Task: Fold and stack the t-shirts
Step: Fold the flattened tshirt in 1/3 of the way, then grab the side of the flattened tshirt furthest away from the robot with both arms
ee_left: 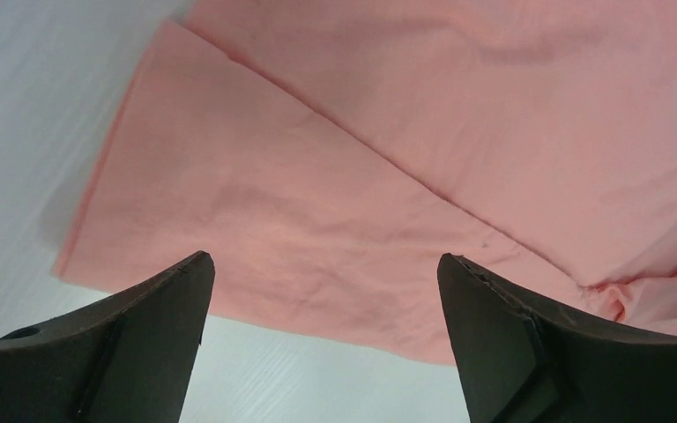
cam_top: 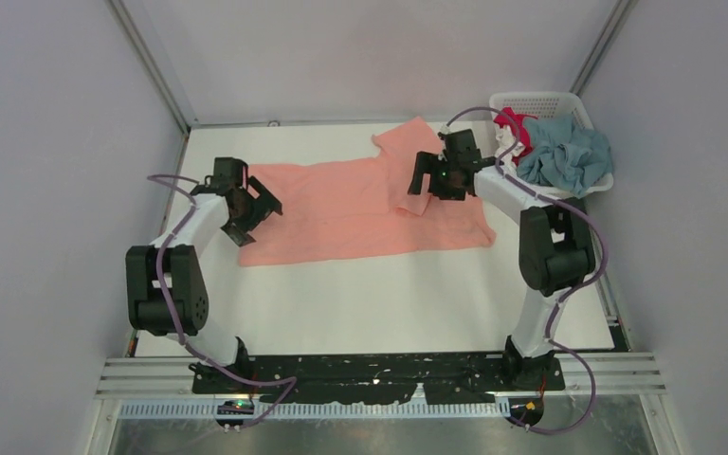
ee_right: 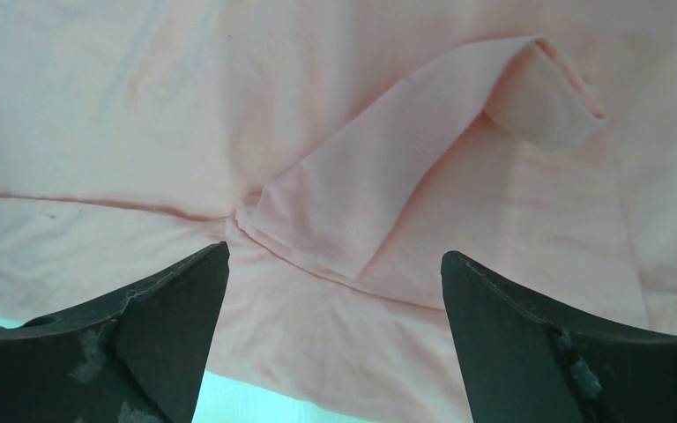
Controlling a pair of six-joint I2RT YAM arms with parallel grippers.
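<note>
A large salmon-pink t-shirt (cam_top: 341,204) lies spread across the middle of the white table. My left gripper (cam_top: 263,210) is open and empty over the shirt's left end; in the left wrist view the shirt (ee_left: 335,203) fills the space past the gripper (ee_left: 326,264). My right gripper (cam_top: 425,180) is open and empty over the shirt's right part, where a sleeve (ee_right: 388,189) lies folded back onto the body; the gripper (ee_right: 335,260) hangs just above the cloth. A dusty blue shirt (cam_top: 569,156) and a red one (cam_top: 515,128) lie bunched in the basket.
A white plastic lattice basket (cam_top: 540,102) stands at the table's back right corner, behind the right arm. Grey walls and frame posts enclose the table. Bare white table (cam_top: 370,303) lies between the shirt and the arm bases.
</note>
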